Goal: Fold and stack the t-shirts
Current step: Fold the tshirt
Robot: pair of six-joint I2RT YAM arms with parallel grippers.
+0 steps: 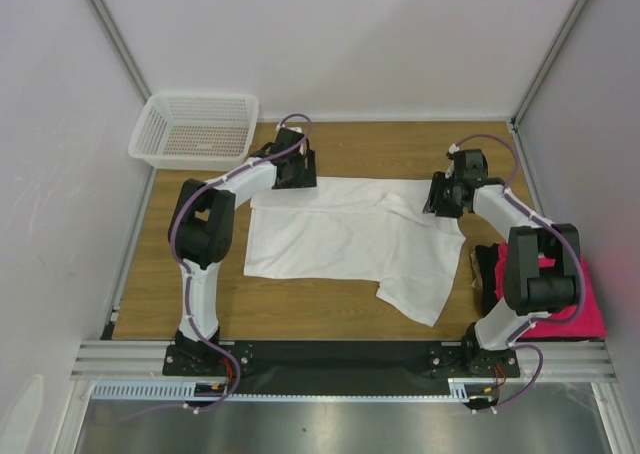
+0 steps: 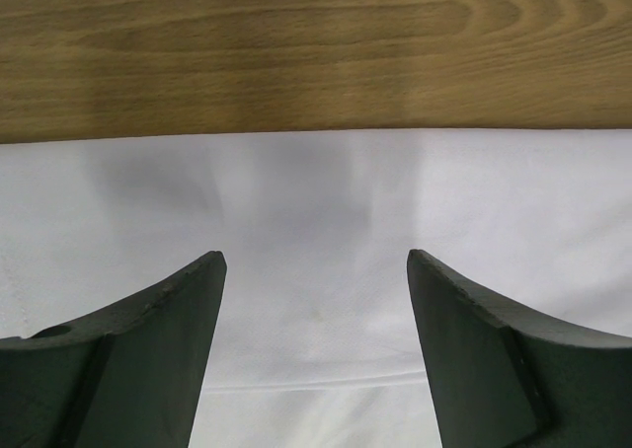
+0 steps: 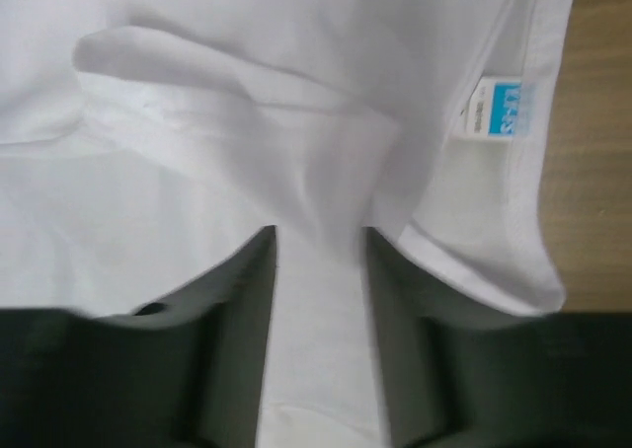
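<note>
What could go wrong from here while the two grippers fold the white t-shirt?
1. The left gripper is open over flat cloth close to the far edge of the white t-shirt; it may catch one layer only, or none.
2. The right gripper stands in wrinkled cloth beside the collar tag; an uneven grasp may give a crooked fold.
3. The right arm hangs over the magenta-pink t-shirt and could drag it.

Left arm (image 1: 203,236), right arm (image 1: 535,264): white link shells, black joints, purple cables; black bases at 7 and 5 o'clock. Left gripper (image 2: 315,257): dark grey wedge fingers.
</note>
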